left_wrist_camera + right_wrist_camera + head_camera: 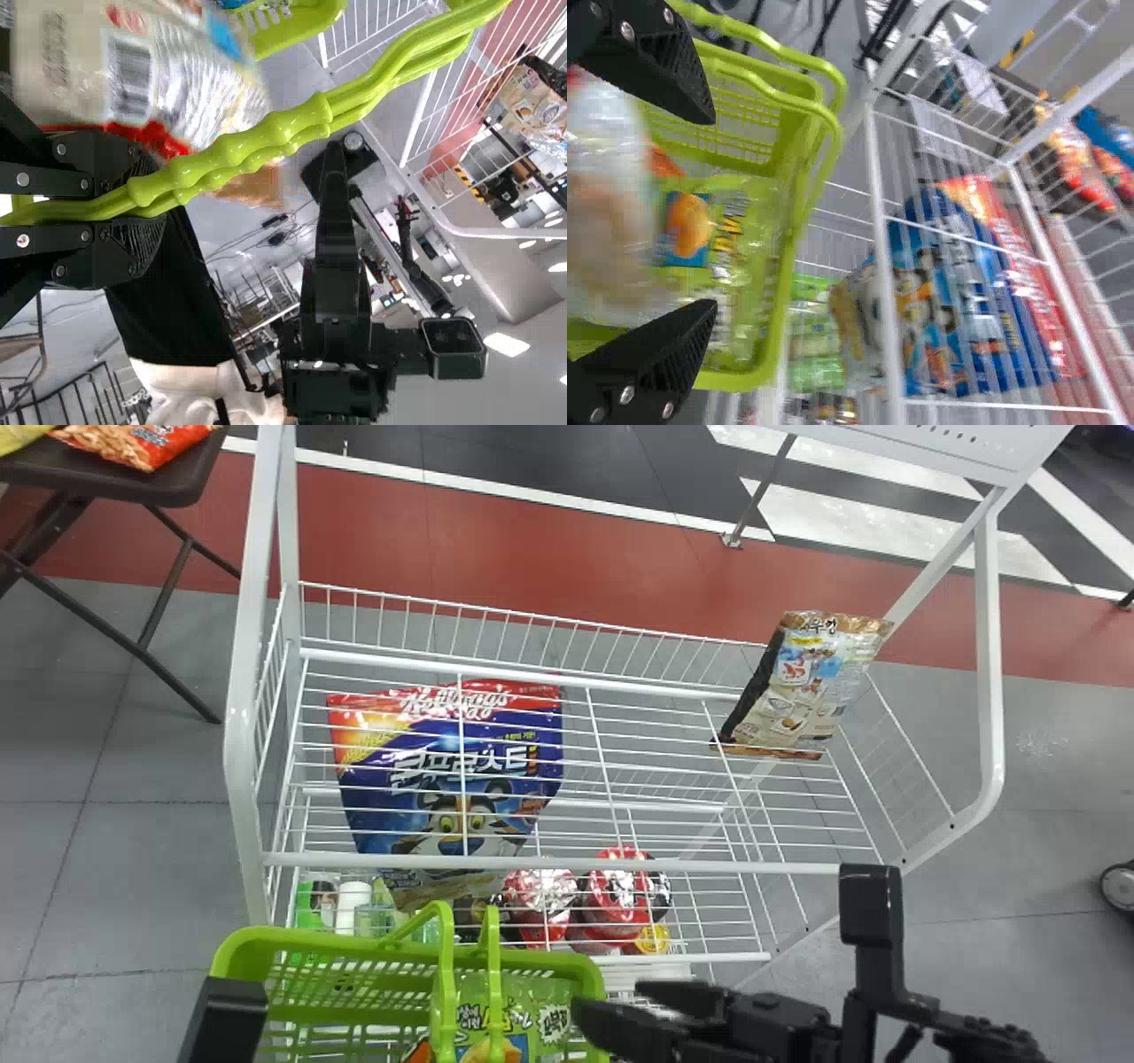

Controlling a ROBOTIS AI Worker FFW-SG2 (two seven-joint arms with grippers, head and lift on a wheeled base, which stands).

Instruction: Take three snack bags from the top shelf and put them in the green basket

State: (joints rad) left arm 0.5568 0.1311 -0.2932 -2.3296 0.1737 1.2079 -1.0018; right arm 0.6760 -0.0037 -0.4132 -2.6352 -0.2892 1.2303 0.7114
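Note:
In the head view, a dark part of my left gripper [229,1012] shows at bottom left; in the left wrist view my left gripper [152,199] is closed on the green handles [266,137]. My right gripper [611,999] is at the right rim of the green basket [292,939]. The right wrist view shows my right gripper [714,212] open, with a blurred silvery bag [607,186] between its fingers; whether they touch is unclear. A green snack bag [540,1032] lies in the basket. One brown snack bag [802,682] leans at the top shelf's right end.
The white wire rack [532,863] stands ahead, with tall side posts. A blue cereal bag [478,779] shows behind its wires, with red round packages [620,895] lower down. A dark table [133,478] holding other bags stands at far left.

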